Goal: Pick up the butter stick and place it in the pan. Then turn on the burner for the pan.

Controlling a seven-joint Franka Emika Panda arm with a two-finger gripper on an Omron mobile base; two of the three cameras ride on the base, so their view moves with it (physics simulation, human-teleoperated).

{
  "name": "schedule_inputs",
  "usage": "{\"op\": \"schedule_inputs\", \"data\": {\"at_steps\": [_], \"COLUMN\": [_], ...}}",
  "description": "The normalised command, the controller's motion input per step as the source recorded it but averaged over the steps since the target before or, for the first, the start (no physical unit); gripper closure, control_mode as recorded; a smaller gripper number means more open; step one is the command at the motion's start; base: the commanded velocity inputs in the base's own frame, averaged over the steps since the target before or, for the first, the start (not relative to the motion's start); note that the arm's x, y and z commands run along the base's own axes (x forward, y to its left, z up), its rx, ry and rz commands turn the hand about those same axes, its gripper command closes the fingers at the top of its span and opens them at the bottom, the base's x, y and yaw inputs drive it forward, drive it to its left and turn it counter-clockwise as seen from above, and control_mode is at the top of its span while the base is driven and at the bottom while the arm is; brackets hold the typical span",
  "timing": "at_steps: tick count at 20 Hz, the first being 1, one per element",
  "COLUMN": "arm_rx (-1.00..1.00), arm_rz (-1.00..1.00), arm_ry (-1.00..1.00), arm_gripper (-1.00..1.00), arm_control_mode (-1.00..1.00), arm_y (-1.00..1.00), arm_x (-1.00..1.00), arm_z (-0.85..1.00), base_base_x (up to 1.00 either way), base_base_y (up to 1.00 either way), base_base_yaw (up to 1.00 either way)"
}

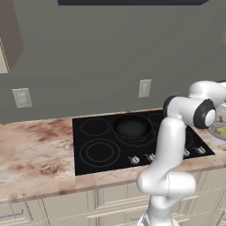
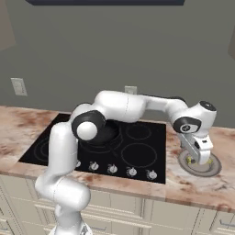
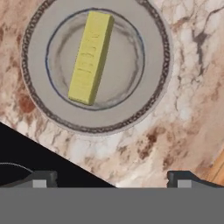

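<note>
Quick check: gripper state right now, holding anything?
Gripper: open, holding nothing, above the butter stick lying on the plate.

The marble counter carries a black glass cooktop set along its front edge. Near the right end stands a grey plate.

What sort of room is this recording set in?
A rendered kitchen: a black glass cooktop with a pan set into a marble counter, cabinets below, butter stick on a plate.
</note>
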Motion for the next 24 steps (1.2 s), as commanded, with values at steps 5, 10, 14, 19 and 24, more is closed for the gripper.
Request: {"op": "schedule_inputs", "data": {"at_steps": [5, 10, 14, 19, 24], "arm_rx": [-0.16, -0.12, -0.08, -0.03, 0.00], "arm_rz": [0.00, 0.00, 0.00, 0.00, 0.00], "arm_ry": [-0.01, 0.00, 0.00, 0.00, 0.00], "arm_gripper": [-1.00, -1.00, -1.00, -1.00, -1.00], "arm_control_mode": [-1.00, -1.00, -1.00, -1.00, -1.00], "arm_y": [-0.06, 0.00, -0.08, -0.16, -0.21], "arm_x": [0.30, 0.40, 0.18, 0.01, 0.13], "arm_z": [-0.31, -0.39, -0.48, -0.29, -0.09], "base_base_x": [0.00, 0.00, 0.00, 0.00, 0.00], "base_base_y": [0.00, 0.00, 0.00, 0.00, 0.00], "base_base_yaw": [0.00, 0.00, 0.00, 0.00, 0.00]}}
